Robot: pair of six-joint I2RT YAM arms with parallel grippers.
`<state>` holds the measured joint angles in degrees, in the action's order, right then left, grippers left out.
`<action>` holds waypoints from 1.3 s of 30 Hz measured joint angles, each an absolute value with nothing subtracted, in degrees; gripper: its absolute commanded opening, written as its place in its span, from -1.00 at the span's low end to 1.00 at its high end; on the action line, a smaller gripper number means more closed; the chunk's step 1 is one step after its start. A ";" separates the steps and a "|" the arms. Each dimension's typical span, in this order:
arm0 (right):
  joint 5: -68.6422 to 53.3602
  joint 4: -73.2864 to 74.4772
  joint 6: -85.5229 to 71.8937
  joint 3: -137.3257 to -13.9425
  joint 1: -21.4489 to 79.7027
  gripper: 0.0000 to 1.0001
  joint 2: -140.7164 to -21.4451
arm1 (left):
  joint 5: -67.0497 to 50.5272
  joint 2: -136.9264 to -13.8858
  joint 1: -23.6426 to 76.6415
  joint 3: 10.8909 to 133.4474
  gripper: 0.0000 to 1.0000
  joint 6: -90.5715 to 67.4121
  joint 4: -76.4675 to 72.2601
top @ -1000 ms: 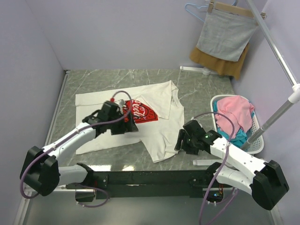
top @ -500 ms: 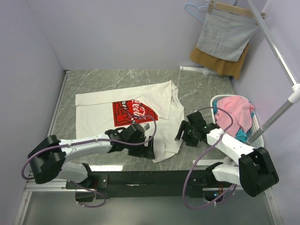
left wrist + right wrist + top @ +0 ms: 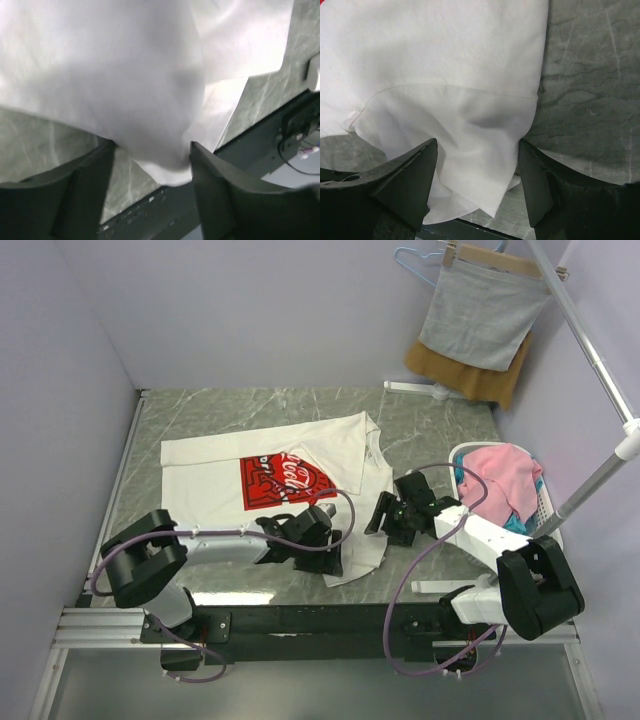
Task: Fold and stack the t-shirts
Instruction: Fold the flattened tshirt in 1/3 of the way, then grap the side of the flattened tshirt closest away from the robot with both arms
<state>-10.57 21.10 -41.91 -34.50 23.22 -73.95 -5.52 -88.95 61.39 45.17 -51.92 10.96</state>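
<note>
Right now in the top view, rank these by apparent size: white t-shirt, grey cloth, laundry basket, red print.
1. white t-shirt
2. grey cloth and laundry basket, about alike; basket partly hidden
3. red print

Lilac walls (image 3: 250, 310), grey marble table (image 3: 250, 410)

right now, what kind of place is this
Probably a robot lab booth set up for laundry folding: a white t-shirt spread on a marbled table, a basket of clothes beside it, a grey cloth hanging behind.
</note>
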 measured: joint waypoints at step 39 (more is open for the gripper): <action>-5.82 38.39 -43.88 -32.29 33.56 0.36 -55.20 | 11.84 -67.88 50.59 42.06 0.99 -59.70 37.69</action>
